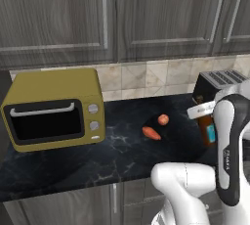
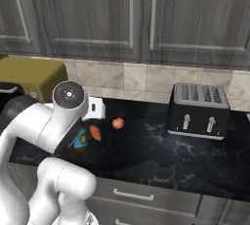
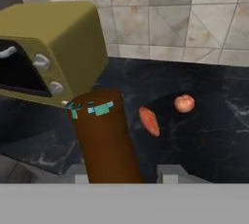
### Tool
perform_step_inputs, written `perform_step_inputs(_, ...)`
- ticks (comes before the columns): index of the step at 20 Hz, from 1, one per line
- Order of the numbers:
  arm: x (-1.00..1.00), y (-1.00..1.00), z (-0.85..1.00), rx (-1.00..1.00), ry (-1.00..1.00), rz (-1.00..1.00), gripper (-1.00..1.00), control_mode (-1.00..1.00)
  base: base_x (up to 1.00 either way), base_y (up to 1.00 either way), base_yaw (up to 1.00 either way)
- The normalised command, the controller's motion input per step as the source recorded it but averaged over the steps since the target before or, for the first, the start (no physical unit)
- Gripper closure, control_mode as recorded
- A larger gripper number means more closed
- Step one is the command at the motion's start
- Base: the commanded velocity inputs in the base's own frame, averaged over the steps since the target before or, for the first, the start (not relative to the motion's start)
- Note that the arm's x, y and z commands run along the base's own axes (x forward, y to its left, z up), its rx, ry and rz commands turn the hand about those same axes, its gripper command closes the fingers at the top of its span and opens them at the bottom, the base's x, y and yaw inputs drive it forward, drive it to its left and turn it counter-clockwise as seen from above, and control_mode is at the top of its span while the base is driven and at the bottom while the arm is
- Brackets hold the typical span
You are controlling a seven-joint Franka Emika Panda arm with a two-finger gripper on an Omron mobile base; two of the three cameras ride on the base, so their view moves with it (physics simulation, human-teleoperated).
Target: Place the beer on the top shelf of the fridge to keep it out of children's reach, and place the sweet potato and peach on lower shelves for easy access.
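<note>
Currently held: beer (image 3: 104, 138), fingers (image 3: 81, 175) pinching its body.
Handling: likely rigid, slick, breakable glass; grip mid-body.
Surface (image 1: 97, 155): sweet potato (image 3: 149, 121), peach (image 3: 184, 103) waiting.

Beer (image 3: 104, 140) smooth brown glass; counter (image 1: 117, 155) glossy black marble; cabinets (image 1: 58, 13) matt grey woodgrain.

a kitchen: dark marble counter (image 1: 97, 160), grey cabinets (image 2: 141, 13), tiled backsplash (image 3: 194, 18), toaster (image 2: 199, 110), yellow toaster oven (image 1: 53, 109).

No readable text anywhere; the beer's (image 3: 104, 140) label is illegible.
</note>
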Motion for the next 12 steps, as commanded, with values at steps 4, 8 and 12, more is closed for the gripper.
perform_step_inputs(4, -0.2, 0.79, 0.24, -0.09, 0.0, -0.28, 1.0, -1.0, 0.0, 0.0, 0.0)
perform_step_inputs(8, 0.0, 0.39, 0.7, -0.02, 0.0, -0.24, 1.0, -1.0, 0.0, 0.0, 0.0)
perform_step_inputs(12, -0.01, -0.04, 0.73, 0.0, 0.04, -0.11, 1.0, -1.0, 0.0, 0.0, 0.0)
